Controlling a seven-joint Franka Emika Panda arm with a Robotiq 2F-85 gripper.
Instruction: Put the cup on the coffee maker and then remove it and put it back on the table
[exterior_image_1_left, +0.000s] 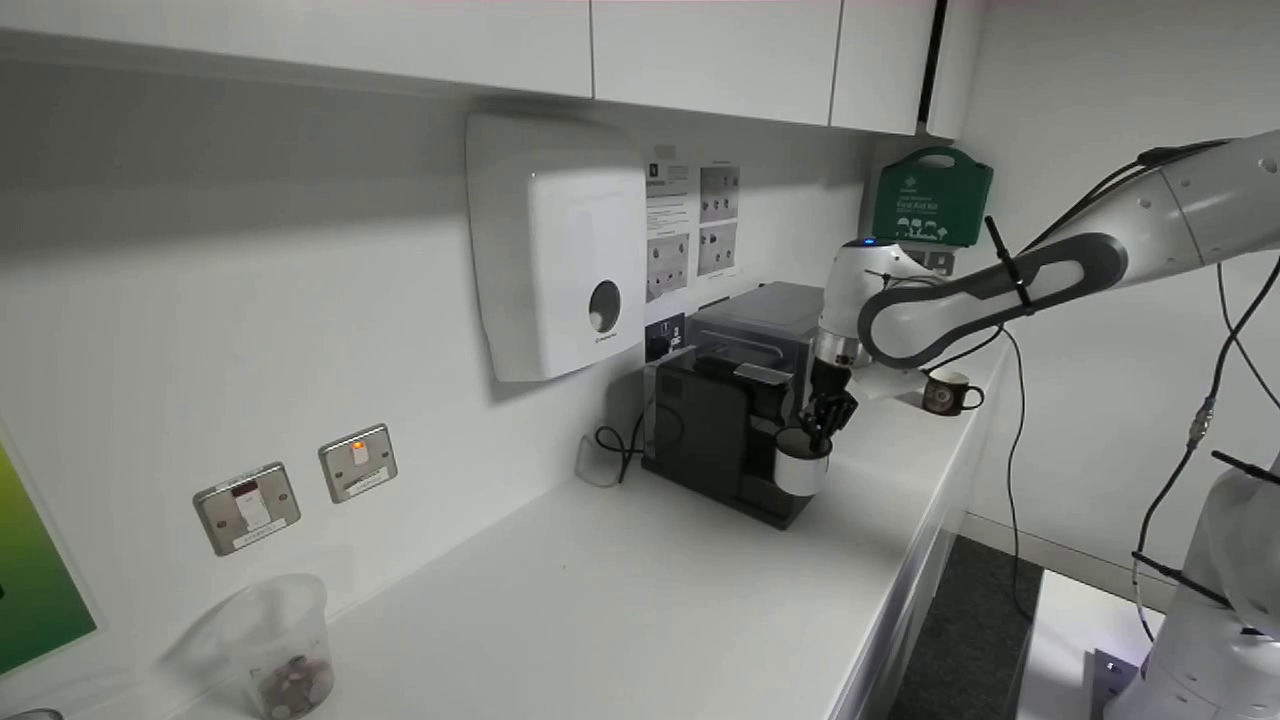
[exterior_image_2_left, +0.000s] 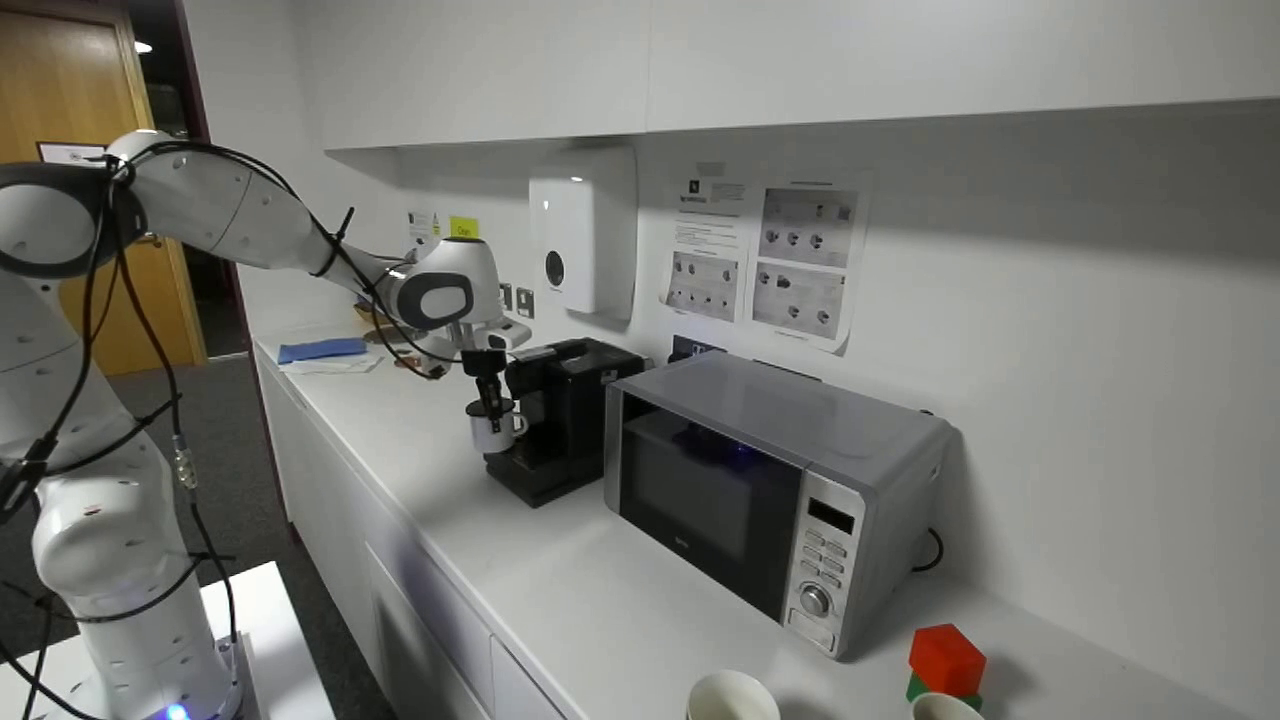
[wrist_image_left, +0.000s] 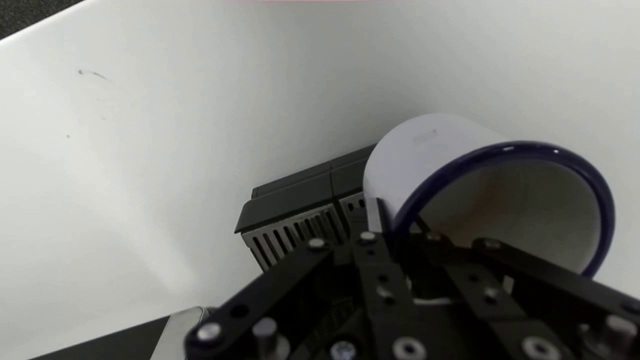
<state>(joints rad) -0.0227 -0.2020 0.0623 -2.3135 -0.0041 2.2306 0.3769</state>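
Observation:
The white cup (exterior_image_1_left: 802, 472) has a dark blue rim, clearest on the cup (wrist_image_left: 425, 145) in the wrist view. My gripper (wrist_image_left: 397, 225) is shut on its wall at the rim, one finger inside and one outside. In both exterior views the cup hangs upright or nearly so, just in front of the black coffee maker (exterior_image_2_left: 585, 410), above the white table (exterior_image_1_left: 600, 600). A handle (exterior_image_2_left: 519, 424) points toward the machine. From the wrist, the slotted drip tray (wrist_image_left: 295, 230) of the coffee maker shows beside the cup, which hides part of it.
A grey microwave (exterior_image_2_left: 760, 440) stands right beside the coffee maker. A dark mug (exterior_image_1_left: 945, 394) sits farther along the counter, a clear container (exterior_image_1_left: 285, 640) at the near end. White cups (exterior_image_2_left: 733, 700) and a red block (exterior_image_2_left: 946, 660) stand past the microwave. Wall cabinets (exterior_image_1_left: 710, 50) overhang.

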